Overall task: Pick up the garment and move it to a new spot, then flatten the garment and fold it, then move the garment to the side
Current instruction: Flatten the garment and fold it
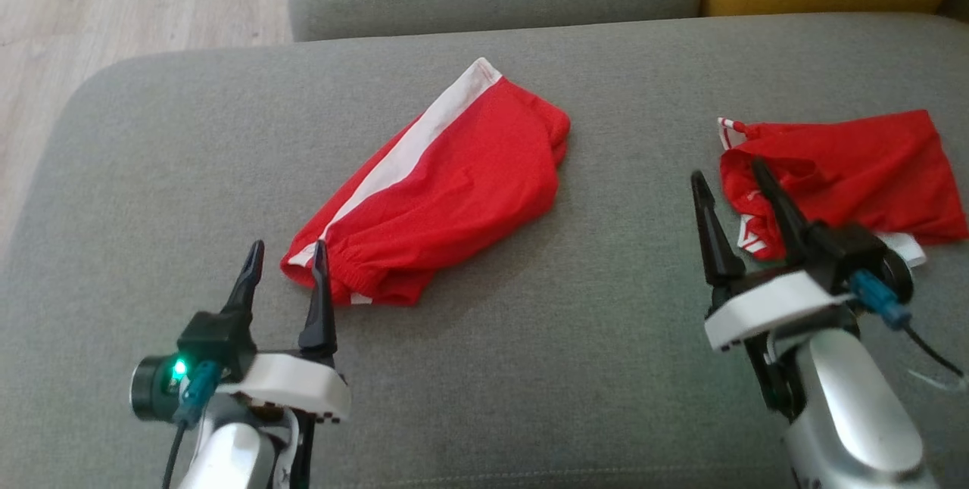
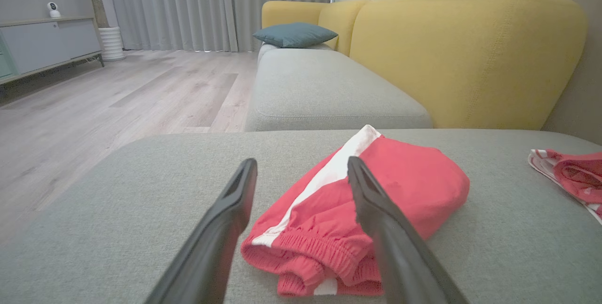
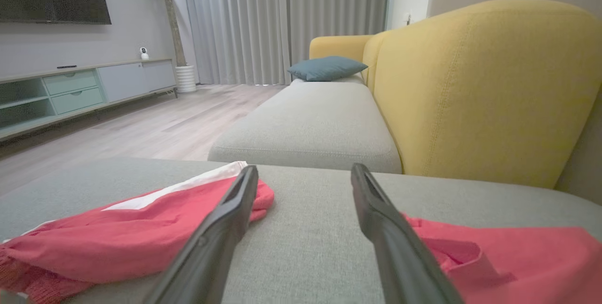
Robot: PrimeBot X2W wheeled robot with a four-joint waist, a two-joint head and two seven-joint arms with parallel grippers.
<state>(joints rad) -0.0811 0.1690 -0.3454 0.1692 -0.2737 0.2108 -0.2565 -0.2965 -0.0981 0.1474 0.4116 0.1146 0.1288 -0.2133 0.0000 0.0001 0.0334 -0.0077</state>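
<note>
**Pincers hovering released before the red shorts**

The left pincer [image 1: 288,247] is hanging empty with its fingers spread. The gathered waistband of the folded red shorts [image 1: 447,194] is lying just ahead of it, toward its right finger, on the grey sofa seat [image 1: 151,171]. The right pincer [image 1: 727,169] is gaping too and holding nothing, with a crumpled second red garment [image 1: 840,163] lying just beyond it. For a clean lift, I judge the left pincer should be closing low over the waistband and catching every layer.

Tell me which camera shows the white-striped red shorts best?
The head view: the shorts lie nearly whole, seen from above. The left wrist view has a finger across them; the right wrist view cuts them off at its left edge.
</note>
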